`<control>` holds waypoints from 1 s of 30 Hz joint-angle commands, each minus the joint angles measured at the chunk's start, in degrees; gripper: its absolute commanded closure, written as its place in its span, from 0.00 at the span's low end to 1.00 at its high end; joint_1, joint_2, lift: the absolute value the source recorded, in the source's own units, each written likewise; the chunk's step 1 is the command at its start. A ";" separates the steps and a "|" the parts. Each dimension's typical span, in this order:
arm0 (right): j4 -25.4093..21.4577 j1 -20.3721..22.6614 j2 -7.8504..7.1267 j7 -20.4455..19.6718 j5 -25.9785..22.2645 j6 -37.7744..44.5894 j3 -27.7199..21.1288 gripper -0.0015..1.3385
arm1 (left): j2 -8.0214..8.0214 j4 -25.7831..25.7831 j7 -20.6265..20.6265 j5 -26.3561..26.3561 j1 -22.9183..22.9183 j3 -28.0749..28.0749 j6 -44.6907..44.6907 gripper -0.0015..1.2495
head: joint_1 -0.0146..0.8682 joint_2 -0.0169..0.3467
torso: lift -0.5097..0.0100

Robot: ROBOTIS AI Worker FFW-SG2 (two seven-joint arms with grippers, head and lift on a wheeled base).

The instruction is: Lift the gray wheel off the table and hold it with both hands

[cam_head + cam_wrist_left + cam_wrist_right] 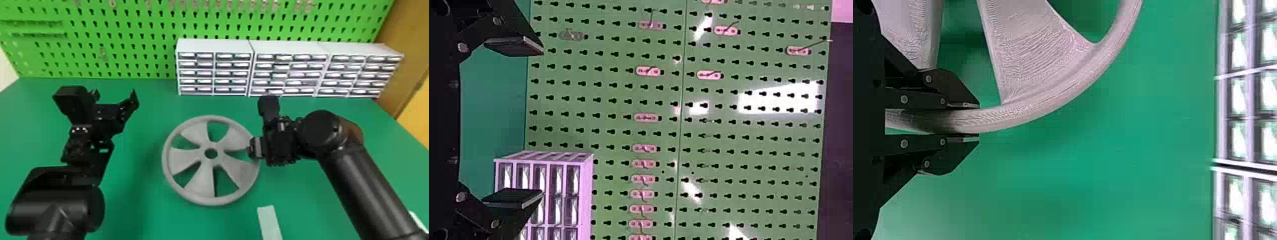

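In the head view the gray wheel [204, 156] is at mid-table, its spoked face toward the camera. My right gripper [253, 148] is at the wheel's right rim; in the right wrist view that gripper [970, 121] is shut on the rim of the wheel [1048, 95], one finger on either side. Whether the wheel touches the table I cannot tell. My left gripper [115, 95] stands apart from the wheel, up and to its left, with its fingers spread. In the left wrist view the left gripper [529, 122] is open, with nothing between its fingertips.
White drawer cabinets [212, 68] line the back of the green table [143, 217], in front of a green pegboard [95, 38]. A pale strip [269, 223] lies near the front edge, right of the wheel.
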 commanded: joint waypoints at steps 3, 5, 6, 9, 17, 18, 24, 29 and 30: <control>-4.85 2.20 0.53 0.00 4.07 -6.88 1.59 0.79 | 0.04 0.00 0.00 0.01 0.00 0.07 -0.02 0.21 | 0.82 0.09 | 0.79; -6.08 2.99 0.88 0.00 5.92 -9.07 1.85 0.81 | -0.05 0.00 0.00 0.01 0.00 0.07 -0.02 0.21 | 0.82 0.09 | 0.79; -6.79 3.43 1.06 0.00 6.80 -10.39 2.03 0.82 | -0.05 0.00 0.00 0.01 0.00 0.15 -0.02 0.21 | 0.82 0.09 | 0.79; -8.37 4.66 1.59 0.00 9.34 -14.00 2.56 0.82 | -0.05 -0.09 0.00 0.01 0.00 0.15 -0.02 0.21 | 0.82 0.09 | 0.79; -10.21 6.33 2.03 1.76 14.09 -20.24 4.40 0.82 | 0.04 -0.26 0.00 0.01 0.00 0.42 -0.02 0.21 | 0.82 0.09 | 0.79; -10.30 6.41 2.03 2.20 14.27 -20.76 4.40 0.82 | 0.04 -0.35 0.00 0.01 0.00 0.33 -0.02 0.21 | 0.82 0.09 | 0.79; -11.71 7.38 1.15 2.90 17.43 -26.92 6.95 0.85 | -0.05 -0.53 0.00 0.01 0.00 0.42 0.07 0.21 | 0.82 0.09 | 0.79; -12.23 7.91 0.71 3.16 19.89 -32.19 8.88 0.85 | 0.04 -0.62 0.00 0.01 0.09 0.42 -0.02 0.21 | 0.82 0.09 | 0.79; -12.23 8.00 0.53 3.34 20.33 -33.33 9.24 0.85 | 0.04 -0.62 0.00 0.01 0.00 0.42 -0.02 0.21 | 0.82 0.09 | 0.79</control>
